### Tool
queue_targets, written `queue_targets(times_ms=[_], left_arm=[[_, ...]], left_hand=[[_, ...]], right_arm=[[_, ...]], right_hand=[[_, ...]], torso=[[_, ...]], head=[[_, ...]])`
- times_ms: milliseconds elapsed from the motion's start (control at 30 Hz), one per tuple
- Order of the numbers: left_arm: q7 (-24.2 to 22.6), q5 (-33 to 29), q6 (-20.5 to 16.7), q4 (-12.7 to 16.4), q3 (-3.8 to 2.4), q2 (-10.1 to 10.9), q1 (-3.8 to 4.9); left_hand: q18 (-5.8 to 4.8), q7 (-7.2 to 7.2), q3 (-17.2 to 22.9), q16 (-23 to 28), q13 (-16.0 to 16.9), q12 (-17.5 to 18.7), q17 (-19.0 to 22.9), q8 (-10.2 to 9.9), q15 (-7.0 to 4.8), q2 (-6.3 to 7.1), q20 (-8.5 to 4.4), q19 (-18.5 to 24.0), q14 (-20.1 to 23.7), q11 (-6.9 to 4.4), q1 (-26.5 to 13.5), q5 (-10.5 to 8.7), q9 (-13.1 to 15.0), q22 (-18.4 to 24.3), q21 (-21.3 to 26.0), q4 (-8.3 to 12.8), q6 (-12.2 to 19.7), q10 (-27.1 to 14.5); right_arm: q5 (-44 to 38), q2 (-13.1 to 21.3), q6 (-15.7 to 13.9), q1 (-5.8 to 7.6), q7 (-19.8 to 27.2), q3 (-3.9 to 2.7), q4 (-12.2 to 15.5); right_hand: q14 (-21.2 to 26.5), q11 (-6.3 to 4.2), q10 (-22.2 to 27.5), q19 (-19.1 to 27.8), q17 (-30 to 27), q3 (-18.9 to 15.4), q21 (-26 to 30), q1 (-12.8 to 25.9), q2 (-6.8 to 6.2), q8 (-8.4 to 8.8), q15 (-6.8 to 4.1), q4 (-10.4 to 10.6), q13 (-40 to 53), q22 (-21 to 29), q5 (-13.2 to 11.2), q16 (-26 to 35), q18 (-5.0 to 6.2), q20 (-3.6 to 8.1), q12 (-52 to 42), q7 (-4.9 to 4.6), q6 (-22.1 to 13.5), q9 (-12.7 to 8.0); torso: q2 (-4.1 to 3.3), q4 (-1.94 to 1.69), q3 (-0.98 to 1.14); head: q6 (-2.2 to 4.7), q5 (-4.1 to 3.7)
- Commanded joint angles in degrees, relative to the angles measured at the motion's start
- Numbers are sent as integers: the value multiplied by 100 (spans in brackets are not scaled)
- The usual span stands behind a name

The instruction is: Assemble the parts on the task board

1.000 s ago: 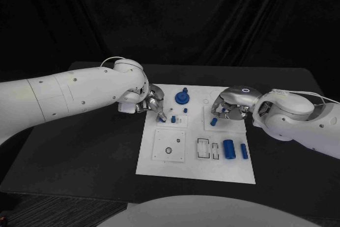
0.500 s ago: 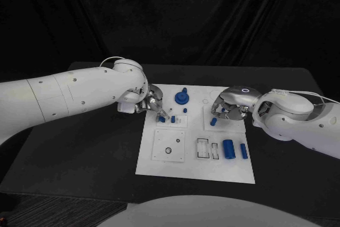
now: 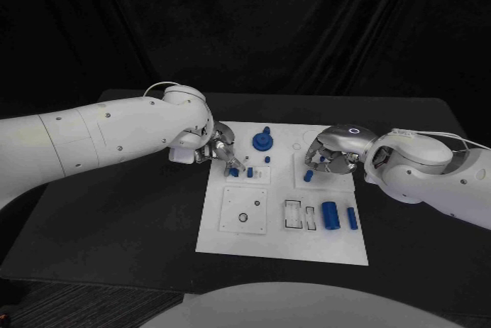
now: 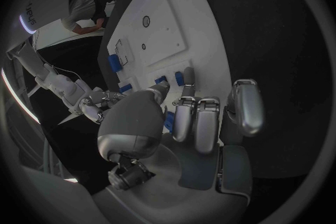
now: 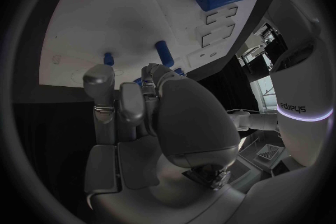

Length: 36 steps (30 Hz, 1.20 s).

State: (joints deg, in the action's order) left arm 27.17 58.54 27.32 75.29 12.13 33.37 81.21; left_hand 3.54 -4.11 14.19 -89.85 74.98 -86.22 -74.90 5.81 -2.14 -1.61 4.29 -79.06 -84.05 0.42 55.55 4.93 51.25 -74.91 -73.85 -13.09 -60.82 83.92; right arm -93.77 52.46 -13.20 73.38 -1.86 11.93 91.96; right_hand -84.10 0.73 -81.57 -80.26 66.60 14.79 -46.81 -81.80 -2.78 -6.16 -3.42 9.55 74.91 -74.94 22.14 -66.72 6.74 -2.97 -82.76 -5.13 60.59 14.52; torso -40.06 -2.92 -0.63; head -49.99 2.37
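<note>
The white task board [image 3: 282,239] lies in the middle of the black table. My left hand [image 3: 219,152] reaches over its left part and holds thumb and finger above a small blue peg [image 3: 234,172]; the fingers [image 4: 183,115] show in the left wrist view. A second peg [image 3: 250,172] stands beside it. My right hand [image 3: 329,157] hovers over the board's right part with its fingers [image 5: 129,103] curled in. Bits of blue show behind them, so I cannot tell whether it holds anything. Another blue peg [image 3: 308,176] stands just below that hand.
A blue knobbed part [image 3: 264,138] stands at the board's far edge, with a small blue peg [image 3: 268,158] below it. A thick blue cylinder [image 3: 330,213] and a thinner one [image 3: 352,218] lie at the board's right. Bare black table surrounds the board.
The left hand's fingertips have shifted slightly, and the small blue peg now shows beneath them. The right hand has not moved.
</note>
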Motion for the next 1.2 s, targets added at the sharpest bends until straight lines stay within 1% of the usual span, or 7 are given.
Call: queue_targets(times_ms=[33,133,267,767,1200], left_arm=[[-25,4,73,-1,-2,-6,-15],[-28,4,75,-2,-2,-6,-15],[-33,4,96,-2,-2,-6,-15],[-64,4,124,18,-2,-25,-16],[-91,4,61,10,-2,-43,-16]], left_hand=[[35,13,-66,-15,1219,12,-1510,54,14,-5,22,2,-595,3,-57,-3,55,-995,6,-11,-70,231],[37,45,-120,-15,1217,15,-1510,149,-3,-49,8,3,-595,-20,-60,49,159,-995,10,-48,-130,227],[37,66,-156,-15,1219,14,-1510,218,-19,-72,-7,4,-595,-39,-21,203,258,-995,12,-46,-133,228],[29,99,-200,-15,1236,-10,-1510,294,-35,-65,-21,-24,-595,-62,2,226,330,-1007,-25,-42,-213,253],[17,148,-194,-15,1266,-54,-1510,320,-71,-79,-52,-68,-595,-105,134,290,338,-1023,-81,43,-314,299]], right_arm=[[-7,-2,26,-18,-107,-3,-3],[-7,-4,28,-19,-109,-3,-4],[-6,-4,32,-20,-112,-3,-7],[-6,-9,41,-25,-117,-3,-11],[-5,-15,50,-27,-116,-3,-18]], right_hand=[[-12,-1,20,46,-5,20,18,-38,13,15,22,0,220,-521,25,29,32,3,37,-25,19,-5],[-12,-1,20,46,-5,20,18,-38,13,15,22,0,220,-521,25,29,32,3,37,-25,19,-5],[-12,-1,20,46,-5,20,18,-38,13,15,22,0,220,-521,25,29,32,3,37,-25,19,-5],[-9,0,27,50,-8,25,33,-35,17,16,24,-1,210,-518,28,33,34,2,44,-26,18,-6],[-7,1,31,55,-11,30,55,-32,21,19,25,-2,207,-514,31,36,37,1,47,-28,14,-7]], torso=[[1,-3,-1],[0,-2,-2],[2,-2,-2],[0,-2,-2],[0,0,0]], head=[[-1,0],[-1,1],[-1,0],[-1,-3],[-1,9]])
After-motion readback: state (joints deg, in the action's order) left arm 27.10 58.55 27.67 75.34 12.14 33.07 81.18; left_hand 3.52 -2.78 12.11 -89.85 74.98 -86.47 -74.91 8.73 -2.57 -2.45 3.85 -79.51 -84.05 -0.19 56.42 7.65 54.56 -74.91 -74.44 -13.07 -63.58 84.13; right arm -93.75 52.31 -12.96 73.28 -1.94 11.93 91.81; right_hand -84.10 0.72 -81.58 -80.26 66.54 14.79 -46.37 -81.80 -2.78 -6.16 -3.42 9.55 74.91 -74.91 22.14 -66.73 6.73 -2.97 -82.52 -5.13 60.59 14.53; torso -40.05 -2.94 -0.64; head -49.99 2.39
